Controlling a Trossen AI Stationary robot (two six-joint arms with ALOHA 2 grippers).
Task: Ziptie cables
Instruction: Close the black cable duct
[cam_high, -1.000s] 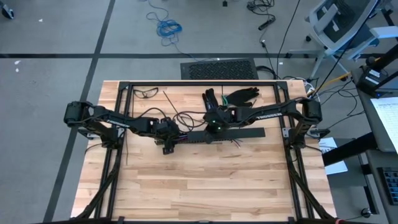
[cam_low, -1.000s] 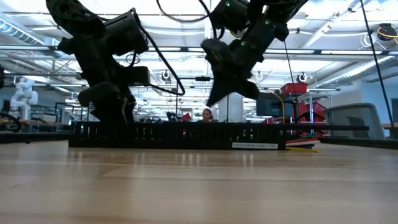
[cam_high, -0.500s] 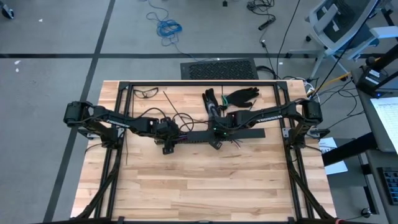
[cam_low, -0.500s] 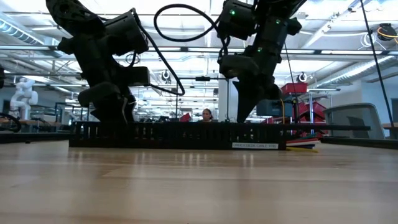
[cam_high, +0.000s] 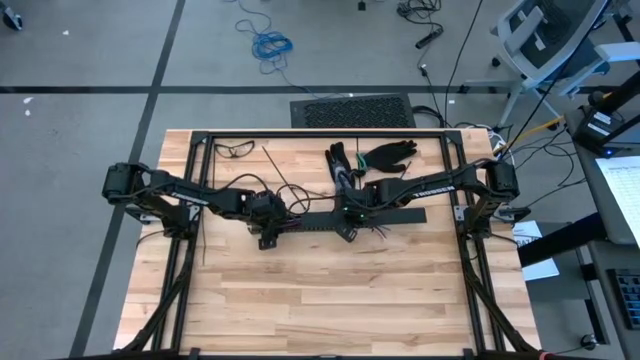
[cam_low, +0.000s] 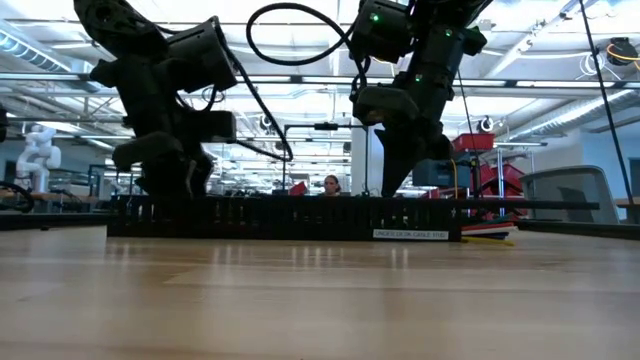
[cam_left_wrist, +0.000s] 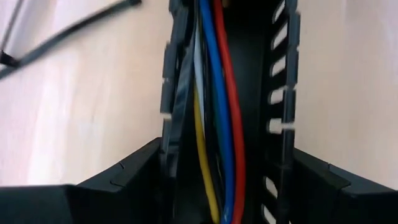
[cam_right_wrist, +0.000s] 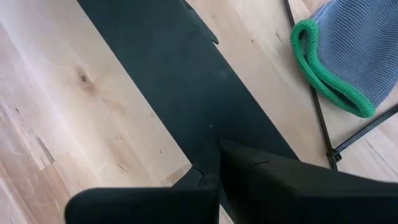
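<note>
The cables (cam_left_wrist: 217, 74), blue, red, yellow and white wires, lie lengthwise inside a long black slotted rail (cam_high: 390, 216) across the table's middle. Their ends stick out at the rail's right end (cam_low: 490, 232). My left gripper (cam_high: 266, 236) is at the rail's left end, one finger on each side of it. My right gripper (cam_high: 347, 228) is shut, pointing down at the rail's middle, where the rail shows a flat black top (cam_right_wrist: 168, 68). Dark zipties (cam_left_wrist: 68, 31) lie on the wood beside the rail; another ziptie shows in the right wrist view (cam_right_wrist: 364, 134). My left gripper holds the rail near its left end, one finger on each slotted side wall (cam_left_wrist: 283, 155). The fingers come from above and lie across the rail, which rests on the table. My right gripper's shut fingertips (cam_right_wrist: 249, 168) meet the rail's flat top (cam_right_wrist: 205, 130) from above; the fingers hide the exact spot.
A black glove and a blue-grey glove with a green cuff (cam_right_wrist: 342, 56) lie on the far side of the rail. A black frame (cam_high: 300, 133) runs round the table's far edge and sides. Bare wood (cam_high: 330, 300) lies on the near side.
My right gripper has moved from the far side of the rail toward the near edge and down, turning to point straight down onto the rail's middle. My left gripper has shifted slightly toward the table's left edge at the rail's left end.
</note>
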